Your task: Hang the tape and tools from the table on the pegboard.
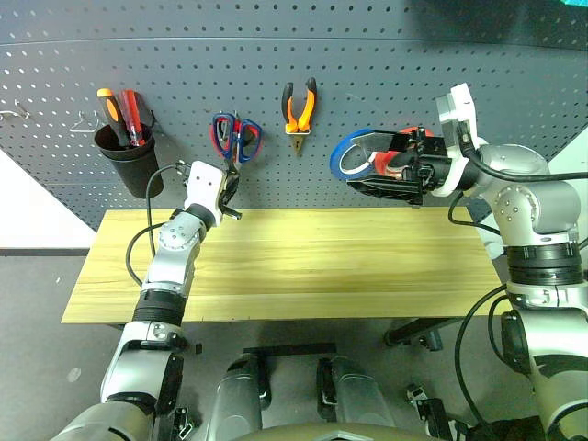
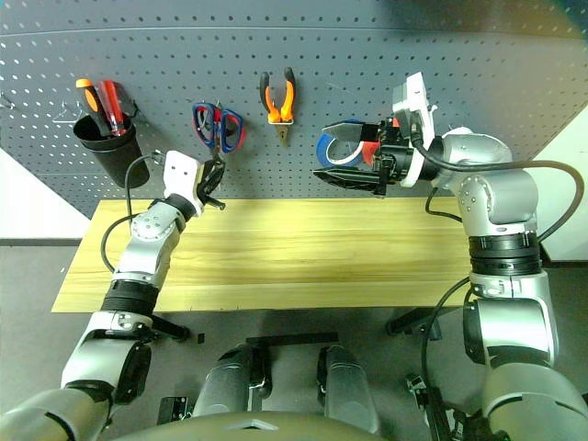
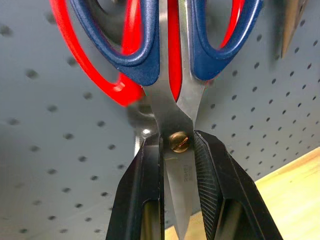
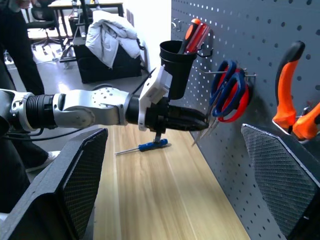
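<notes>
The left claw [image 1: 230, 195] reaches level toward the pegboard [image 1: 367, 83], its two black fingers [image 3: 142, 200] set close on either side of the blades of the dark-blue-handled scissors [image 1: 239, 138], right at the brass pivot screw; in the left wrist view the fingers flank the blades narrowly, and whether they press the steel or stand just off it cannot be told. The blue scissors hang from a wire hook directly above this claw, in front of the red-handled scissors [image 3: 100, 75] on the same hook. Just beyond the claw's right side, higher on the board, hang the orange-and-black-handled pliers [image 1: 299, 106], nose down. To the claw's left a black cup [image 1: 131, 158] fixed to the board holds the orange and red screwdrivers [image 1: 124, 115]. In the right wrist view the slim blue-handled screwdriver [image 4: 145, 146] lies flat on the table [image 1: 303, 276] just under and behind the left claw. The right claw [image 1: 390, 170] is held level well off to the right, pointing toward the left arm, its fingers spread wide with nothing between them; just behind it on the board sit the blue roll [image 1: 347, 152] and, beside that, the red-orange roll [image 1: 386, 162]. The cream tape roll cannot be made out.
</notes>
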